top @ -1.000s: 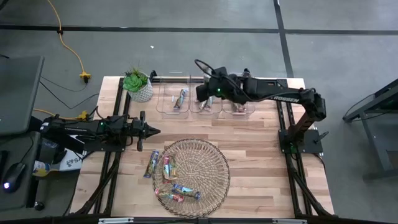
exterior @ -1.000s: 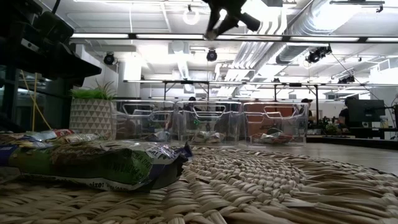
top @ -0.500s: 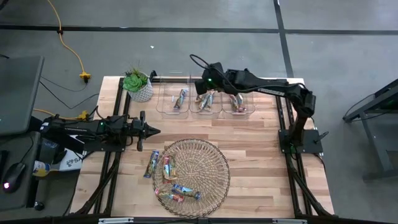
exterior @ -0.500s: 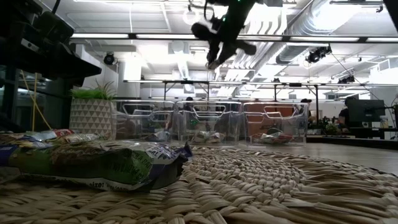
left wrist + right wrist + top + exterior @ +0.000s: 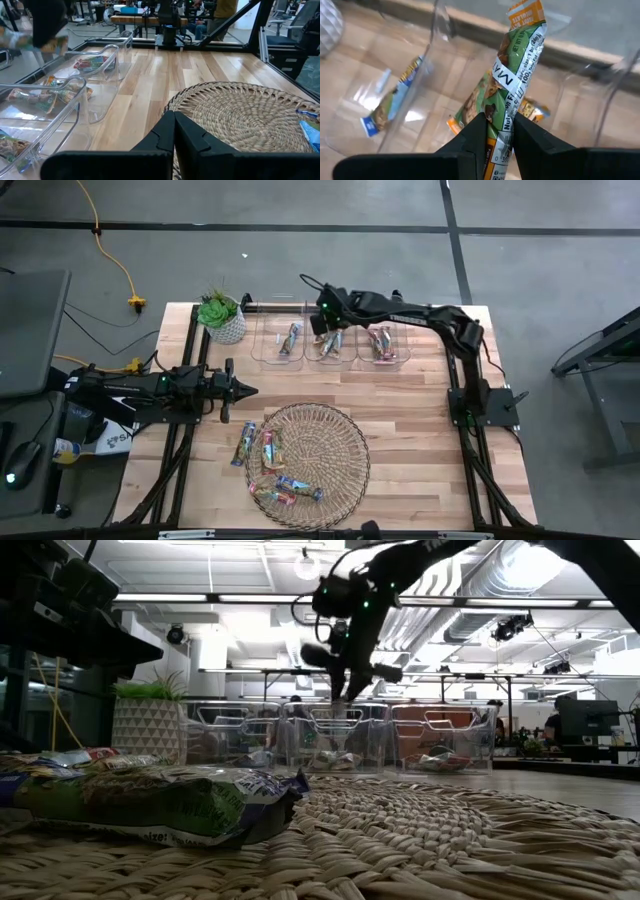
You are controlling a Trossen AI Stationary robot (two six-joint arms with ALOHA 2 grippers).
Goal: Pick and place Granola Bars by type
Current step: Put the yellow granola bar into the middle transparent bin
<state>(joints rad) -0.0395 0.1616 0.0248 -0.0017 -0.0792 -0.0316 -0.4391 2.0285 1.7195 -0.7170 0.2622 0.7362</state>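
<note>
Green bar's (image 5: 512, 75) lower end between right gripper's (image 5: 496, 131) fingers

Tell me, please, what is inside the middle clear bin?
The middle bin holds at least one bar with a green and orange wrapper. The right gripper hangs over it, shut on a green bar; the arm covers part of the bin's floor.

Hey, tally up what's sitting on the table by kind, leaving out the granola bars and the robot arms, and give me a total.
Clear bins: 3
Wicker mat: 1
Potted plant: 1
Total: 5
</note>
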